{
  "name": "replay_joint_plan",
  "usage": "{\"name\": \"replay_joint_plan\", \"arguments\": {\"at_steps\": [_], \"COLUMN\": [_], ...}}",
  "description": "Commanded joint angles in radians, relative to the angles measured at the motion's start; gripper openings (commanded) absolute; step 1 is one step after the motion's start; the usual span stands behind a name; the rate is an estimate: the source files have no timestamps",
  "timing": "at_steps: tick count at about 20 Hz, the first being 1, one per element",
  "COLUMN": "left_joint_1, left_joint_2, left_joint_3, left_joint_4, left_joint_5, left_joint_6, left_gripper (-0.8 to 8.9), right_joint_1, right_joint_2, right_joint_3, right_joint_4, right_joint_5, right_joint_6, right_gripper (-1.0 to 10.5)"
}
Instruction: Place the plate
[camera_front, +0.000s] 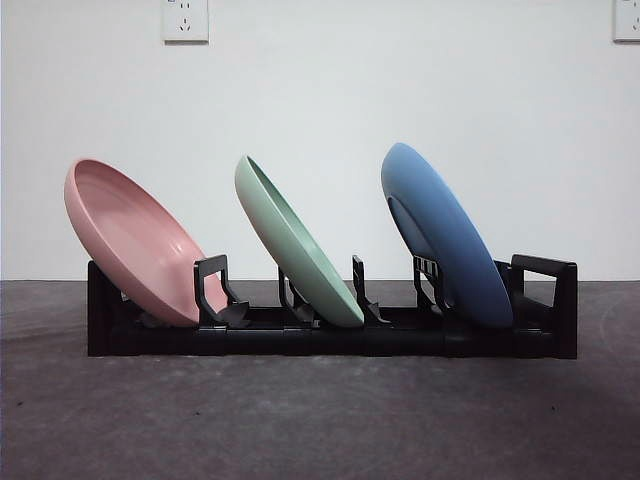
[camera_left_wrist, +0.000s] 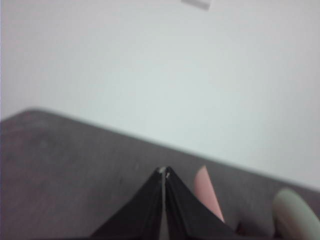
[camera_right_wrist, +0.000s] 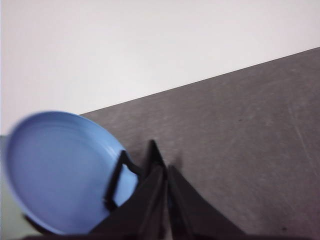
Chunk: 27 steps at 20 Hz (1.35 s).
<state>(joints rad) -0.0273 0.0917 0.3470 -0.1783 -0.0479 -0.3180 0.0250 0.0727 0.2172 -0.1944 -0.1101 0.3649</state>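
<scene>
Three plates lean in the black rack (camera_front: 330, 340).
Pink plate (camera_front: 135, 240) at one end, green plate (camera_front: 298, 245) in the middle, blue plate (camera_front: 445, 235) at the other end — the left gripper (camera_left_wrist: 164, 172) and right gripper (camera_right_wrist: 161, 167) are both pinched closed, holding nothing.

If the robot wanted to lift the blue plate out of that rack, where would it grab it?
Probably by the top rim of the blue plate, coming down from above. It leans in the black rack with its lower edge seated between the dividers, so only the upper edge stands free, thin enough for two jaws to pinch.

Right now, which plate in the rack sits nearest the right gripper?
The blue plate: it fills the right wrist view beside the right gripper, at the rack's handled end; the pink and green plates stand farther along.
</scene>
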Motion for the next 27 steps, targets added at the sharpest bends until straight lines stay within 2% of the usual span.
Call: {"name": "replay_joint_plan", "arguments": {"at_steps": [1, 5, 11, 14, 18, 19, 20, 22, 23, 24, 27], "left_joint_1": [0.0, 0.0, 0.0, -0.003, -0.014, -0.016, -0.018, -0.021, -0.021, -0.021, -0.021], "left_joint_2": [0.084, 0.234, 0.447, 0.543, 0.655, 0.676, 0.703, 0.735, 0.738, 0.738, 0.737], "left_joint_3": [0.122, 0.27, 0.432, 0.495, 0.556, 0.565, 0.575, 0.581, 0.581, 0.581, 0.582], "left_joint_4": [-0.128, -0.273, -0.475, -0.598, -0.74, -0.763, -0.782, -0.781, -0.774, -0.771, -0.771], "left_joint_5": [0.04, 0.124, 0.305, 0.342, 0.342, 0.342, 0.342, 0.342, 0.342, 0.342, 0.342], "left_joint_6": [0.024, 0.05, 0.082, 0.124, 0.174, 0.183, 0.196, 0.198, 0.198, 0.198, 0.198], "left_gripper": [0.09, 0.1, 0.1, 0.1, 0.22, 0.42, 1.16, 3.33, 3.95, 4.08, 4.07], "right_joint_1": [0.0, 0.0, 0.002, 0.017, 0.054, 0.062, 0.074, 0.092, 0.103, 0.118, 0.172], "right_joint_2": [0.077, 0.238, 0.467, 0.565, 0.681, 0.703, 0.737, 0.797, 0.821, 0.844, 0.931], "right_joint_3": [0.111, 0.275, 0.483, 0.561, 0.643, 0.656, 0.677, 0.702, 0.709, 0.717, 0.781], "right_joint_4": [-0.077, -0.208, -0.407, -0.492, -0.571, -0.584, -0.606, -0.627, -0.63, -0.645, -0.706], "right_joint_5": [-0.017, -0.081, -0.219, -0.246, -0.259, -0.259, -0.259, -0.256, -0.256, -0.257, -0.256], "right_joint_6": [0.002, -0.103, -0.2, -0.246, -0.308, -0.317, -0.334, -0.348, -0.347, -0.346, -0.292], "right_gripper": [0.1, 0.1, 0.1, 0.1, 0.2, 0.2, 0.3, 1.8, 2.5, 3.0, 3.0]}}
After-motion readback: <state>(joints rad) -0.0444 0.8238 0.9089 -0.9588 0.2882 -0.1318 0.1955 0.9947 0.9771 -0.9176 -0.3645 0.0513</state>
